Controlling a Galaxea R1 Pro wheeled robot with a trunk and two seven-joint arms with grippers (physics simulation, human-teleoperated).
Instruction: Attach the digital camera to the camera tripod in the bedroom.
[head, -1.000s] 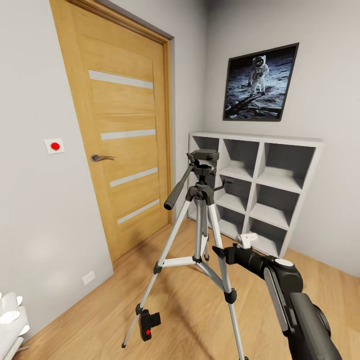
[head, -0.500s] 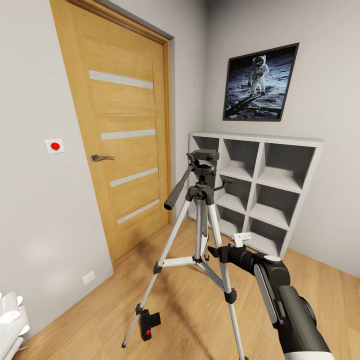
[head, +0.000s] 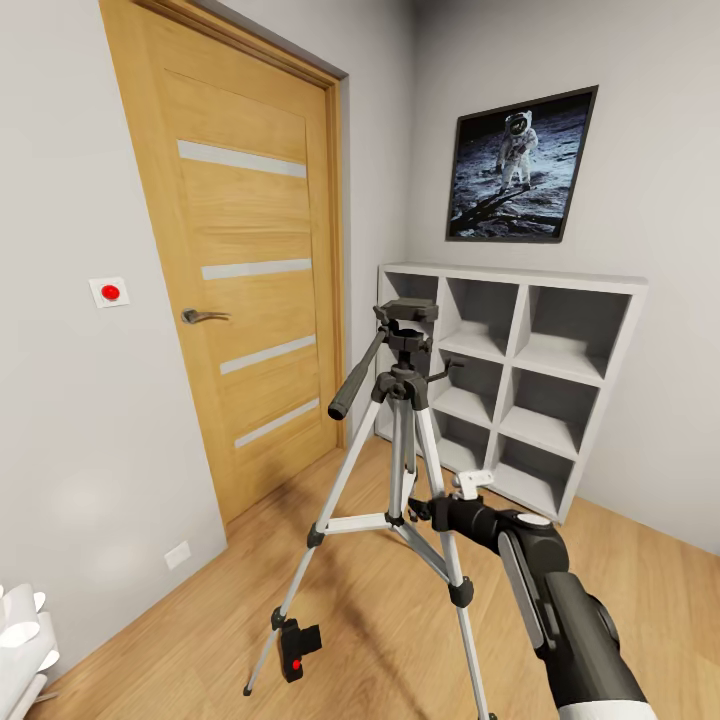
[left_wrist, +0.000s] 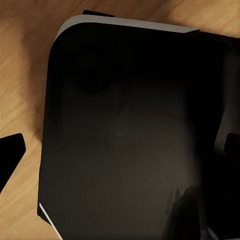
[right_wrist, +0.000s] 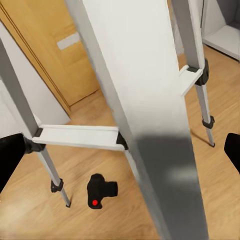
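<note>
The tripod (head: 405, 450) stands on the wood floor (head: 370, 620) in the bedroom corner, between the wooden door (head: 245, 270) and the grey cubby shelves (head: 520, 380), its black head and pan handle up top and its three silver legs spread. The camera (head: 296, 650) lies on the floor just beside the foot of the tripod's left front leg, red button showing. The right arm reaches forward from the lower right, and its claw (head: 425, 508) sits close against the tripod's right front leg, near the braces. In the right wrist view that leg (right_wrist: 145, 120) runs between the two dark fingertips (right_wrist: 11, 157), which stand wide apart and grip nothing; the camera (right_wrist: 100, 190) shows below on the floor. The left wrist view shows a dark robot body over the floor; whether the left claw is open I cannot tell. A framed astronaut picture (head: 520, 165) hangs above the shelves.
</note>
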